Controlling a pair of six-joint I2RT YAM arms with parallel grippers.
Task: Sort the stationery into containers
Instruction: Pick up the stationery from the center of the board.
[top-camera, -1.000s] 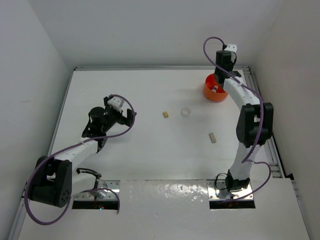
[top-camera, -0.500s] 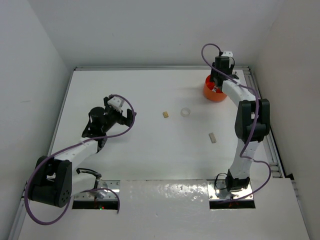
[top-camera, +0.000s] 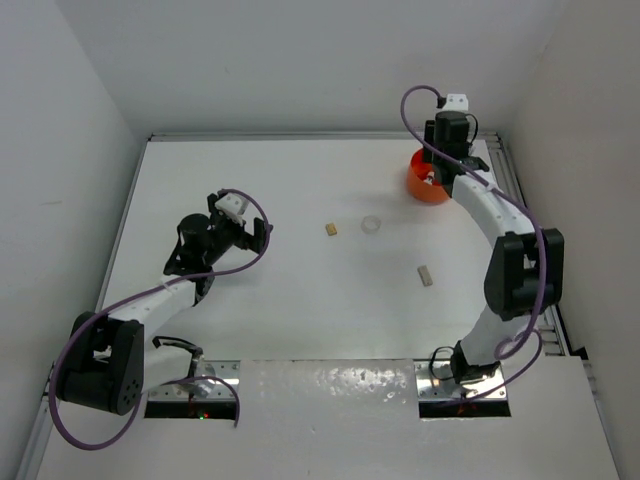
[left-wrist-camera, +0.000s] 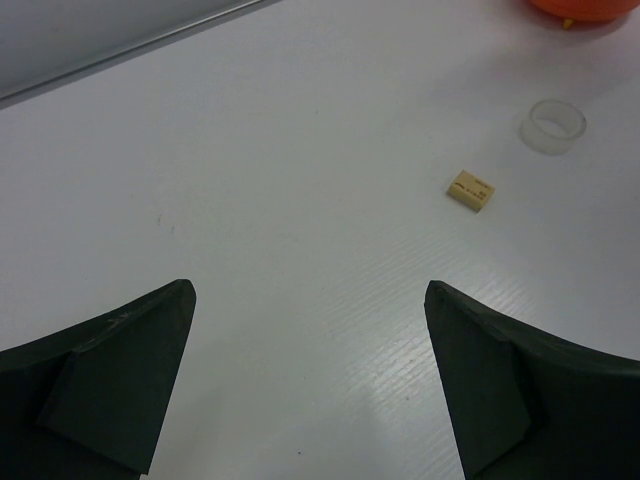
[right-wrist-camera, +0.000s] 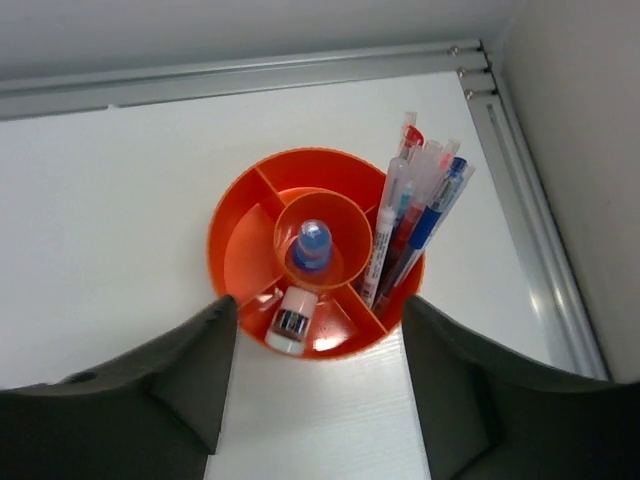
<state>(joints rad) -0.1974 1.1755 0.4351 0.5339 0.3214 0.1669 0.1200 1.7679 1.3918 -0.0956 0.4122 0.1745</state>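
The right hand (right-wrist-camera: 317, 310) hangs over the orange tub (right-wrist-camera: 247, 250) at the far right of the table (top-camera: 300, 300), its fingers apart and pinching nothing. The pens (right-wrist-camera: 405, 235) stand in the tub's right compartment, the blue-capped bottle (right-wrist-camera: 311, 245) in the middle cup and a white item (right-wrist-camera: 290, 320) in the near compartment. The left hand (left-wrist-camera: 308, 290) is spread wide and empty over the table's left side, while a tan eraser (top-camera: 331, 229), tape ring (top-camera: 372, 224) and second eraser (top-camera: 425, 275) lie mid-table.
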